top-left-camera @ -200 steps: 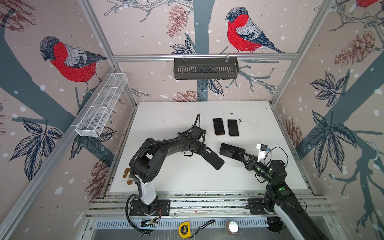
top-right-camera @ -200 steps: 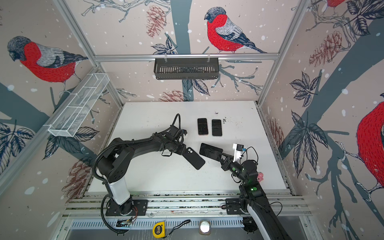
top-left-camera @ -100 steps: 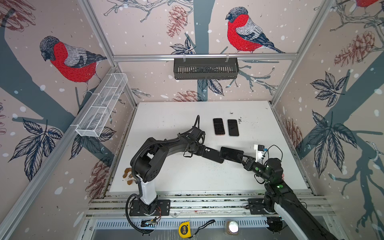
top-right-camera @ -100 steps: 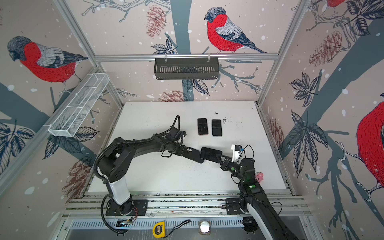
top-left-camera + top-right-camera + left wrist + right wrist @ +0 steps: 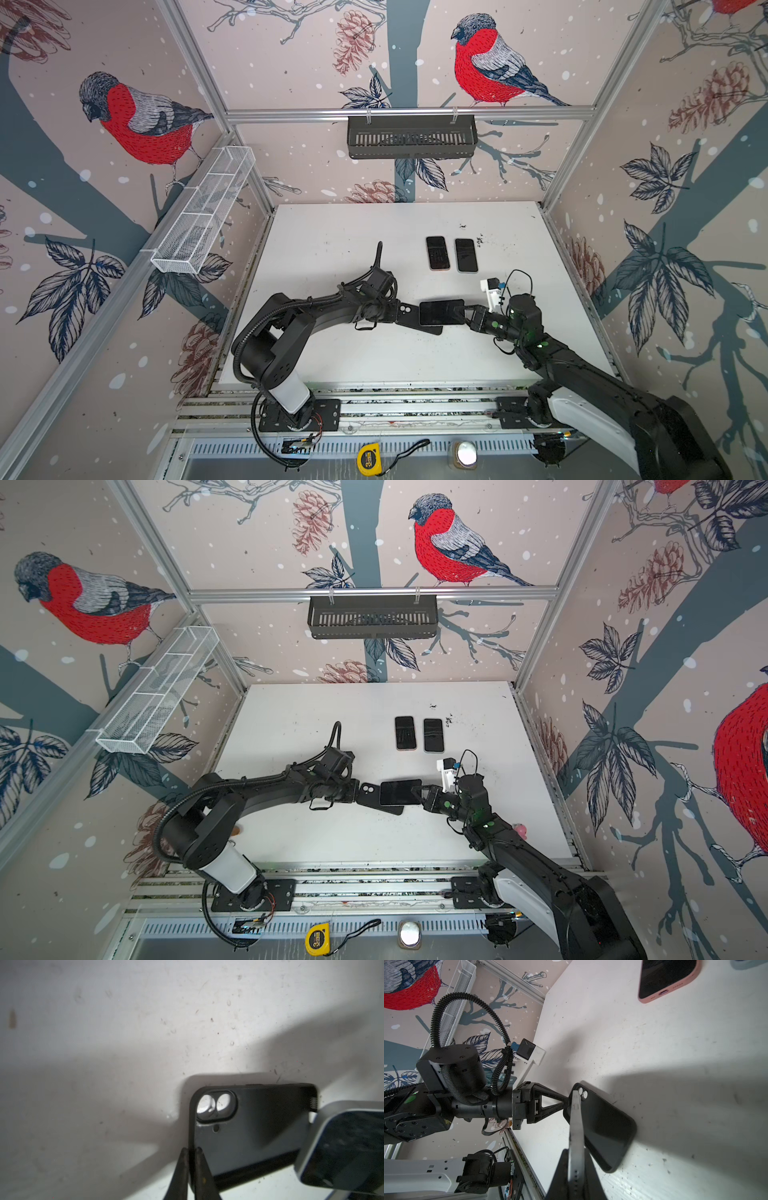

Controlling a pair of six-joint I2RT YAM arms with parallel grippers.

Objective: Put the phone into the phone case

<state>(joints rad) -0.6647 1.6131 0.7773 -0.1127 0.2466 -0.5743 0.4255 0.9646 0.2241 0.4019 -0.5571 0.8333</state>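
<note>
Swung level from its slant of a second ago, the phone case now lines up end to end with the phone, which has closed the gap and overlaps the case's far half. At one end, the left gripper is pinched tight on the case's short edge beside the camera cutout. At the other, the right gripper is clamped on the phone's opposite end.

Straight ahead of the right fingertips, between the two grippers, the phone rides over the case and is not seated. In the left wrist view its pale-rimmed corner sits above the case's open end; whether they touch cannot be told.

Insertion looks to be the step in hand. Done well, it would mean squaring the long edges, tucking the leading corners under the lip by the cutout, then pressing the trailing end down. The thin left pinch may let the case pivot.

Beyond both grippers, a pink-cased phone and another handset lie side by side on the table. Well off to the left gripper's side, a white wire basket shows nothing inside; a black slotted basket hides its interior.
</note>
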